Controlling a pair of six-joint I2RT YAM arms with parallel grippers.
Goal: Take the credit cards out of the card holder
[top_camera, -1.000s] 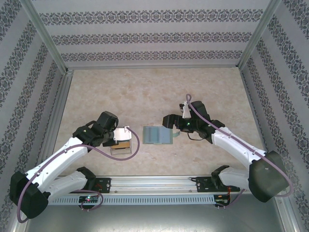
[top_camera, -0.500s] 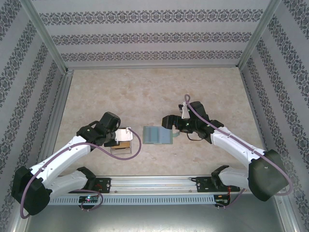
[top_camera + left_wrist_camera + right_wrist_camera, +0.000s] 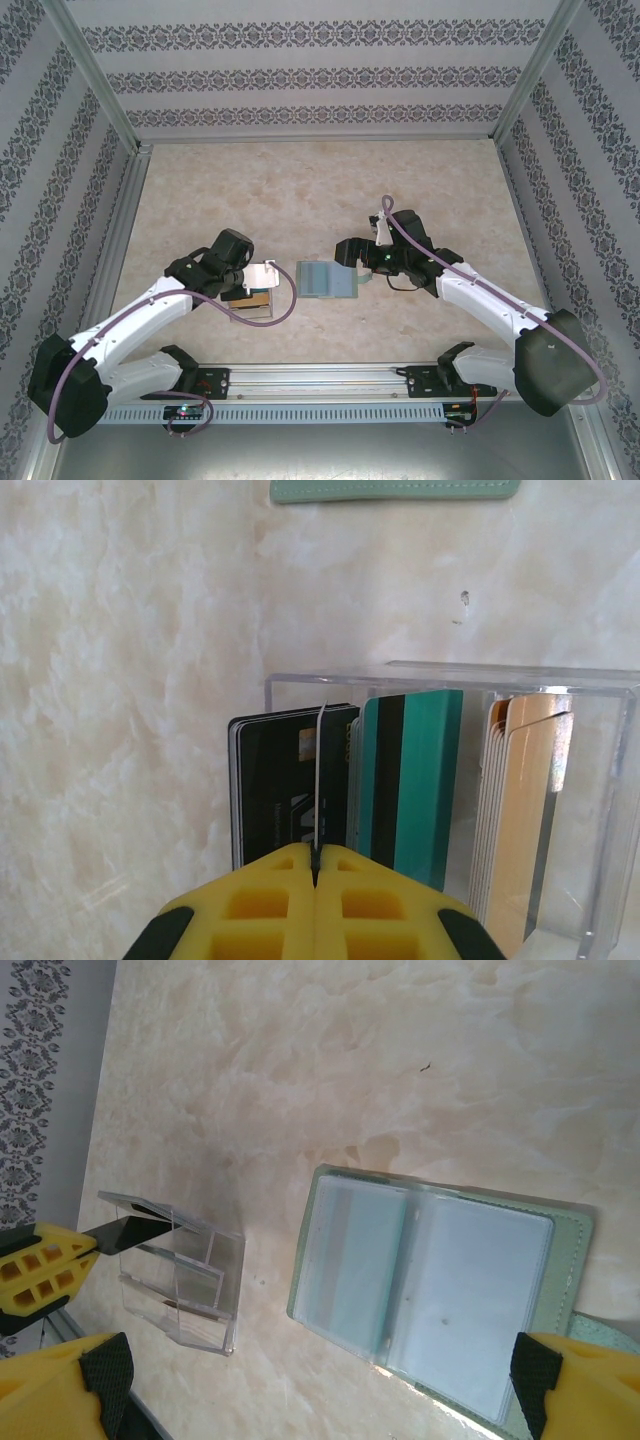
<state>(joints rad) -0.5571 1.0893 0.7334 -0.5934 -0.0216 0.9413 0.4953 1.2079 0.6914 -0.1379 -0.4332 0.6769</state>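
Observation:
The sage-green card holder point(image 3: 328, 280) lies open on the table's middle; the right wrist view shows its clear sleeves point(image 3: 430, 1300), with a pale card in the left pocket. My right gripper point(image 3: 350, 262) stands open at the holder's right edge. Its yellow fingers point(image 3: 585, 1385) are spread wide at the bottom corners, and the right one overlaps the holder's edge. My left gripper point(image 3: 316, 855) is shut on a thin white credit card point(image 3: 319, 780), seen edge-on. It hangs over the black cards in the clear tray point(image 3: 450, 675).
The clear plastic tray point(image 3: 252, 305) stands left of the holder and holds black, teal and tan cards in staggered slots. The holder's green edge point(image 3: 395, 490) lies just beyond the tray. Aluminium frame rails and patterned walls bound the marble-look table.
My left gripper has carried the white card a little right and forward over the tray. The right arm and the holder have stayed put.

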